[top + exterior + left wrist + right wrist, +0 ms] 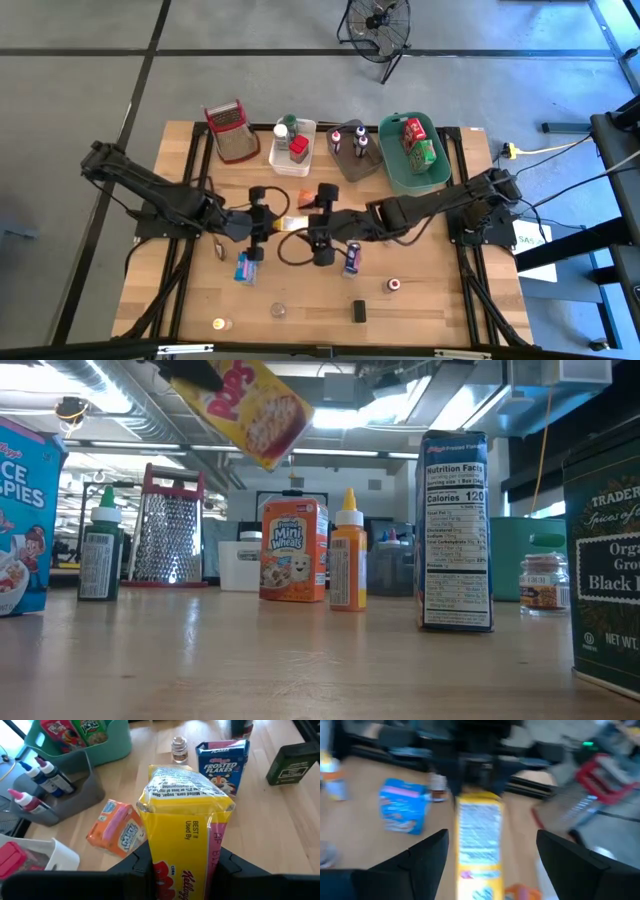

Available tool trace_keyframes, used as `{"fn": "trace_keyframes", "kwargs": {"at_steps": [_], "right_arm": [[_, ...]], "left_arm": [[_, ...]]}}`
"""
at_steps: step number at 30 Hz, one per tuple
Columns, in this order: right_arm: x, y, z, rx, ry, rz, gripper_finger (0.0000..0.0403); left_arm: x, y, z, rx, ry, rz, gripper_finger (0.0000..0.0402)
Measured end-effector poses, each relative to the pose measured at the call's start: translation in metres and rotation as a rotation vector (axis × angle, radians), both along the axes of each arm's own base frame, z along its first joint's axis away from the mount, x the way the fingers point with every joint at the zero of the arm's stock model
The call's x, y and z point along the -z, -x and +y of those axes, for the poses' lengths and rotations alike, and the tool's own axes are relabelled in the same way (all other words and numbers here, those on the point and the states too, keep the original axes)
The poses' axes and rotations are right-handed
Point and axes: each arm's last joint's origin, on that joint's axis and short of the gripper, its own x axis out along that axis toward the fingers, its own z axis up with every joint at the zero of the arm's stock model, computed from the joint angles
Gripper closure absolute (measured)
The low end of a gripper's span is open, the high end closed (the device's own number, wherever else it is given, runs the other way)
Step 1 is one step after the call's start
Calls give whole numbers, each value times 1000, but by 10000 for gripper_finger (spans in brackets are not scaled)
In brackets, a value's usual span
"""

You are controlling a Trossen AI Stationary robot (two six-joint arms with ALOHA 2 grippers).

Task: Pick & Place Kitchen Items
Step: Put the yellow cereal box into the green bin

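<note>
The left gripper [278,224] is closed on a small yellow cereal box [182,827], its dark fingers [137,865] pressing the box's two sides and holding it lifted above the middle of the wooden table [420,300]; in the low view the box [245,408] hangs tilted in the air. The right gripper [318,222] sits just to the right of it with its jaws spread wide and the end of the yellow box [479,845] between them. Just beyond the held box an orange Mini Wheats box [116,828] stands upright, and a blue Frosted Flakes box [222,766] stands to the right with a small jar [179,749] behind it. Another blue box [246,267] stands left of centre near the front. At the far edge are a red-rimmed metal grater [229,130], a white bin [278,160], a grey bin [355,168] holding squeeze bottles, and a green bin [400,175] with two small boxes. Small jars [279,311] and a dark tin [359,310] dot the near edge. The right wrist view is blurred, so labels there cannot be read.
</note>
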Motion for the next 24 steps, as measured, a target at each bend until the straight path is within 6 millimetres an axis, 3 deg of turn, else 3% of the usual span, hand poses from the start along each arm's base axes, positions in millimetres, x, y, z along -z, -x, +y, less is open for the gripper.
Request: {"fn": "trace_keyframes", "kwargs": {"at_steps": [15,24], "right_arm": [[1,-3,-11,-24,-14,17,98],[1,-7,-21,-49,-46,20,98]], "left_arm": [[-2,-10,-3,-6,-12,-68,300],[-4,-14,6,-44,-3,-89,300]]}}
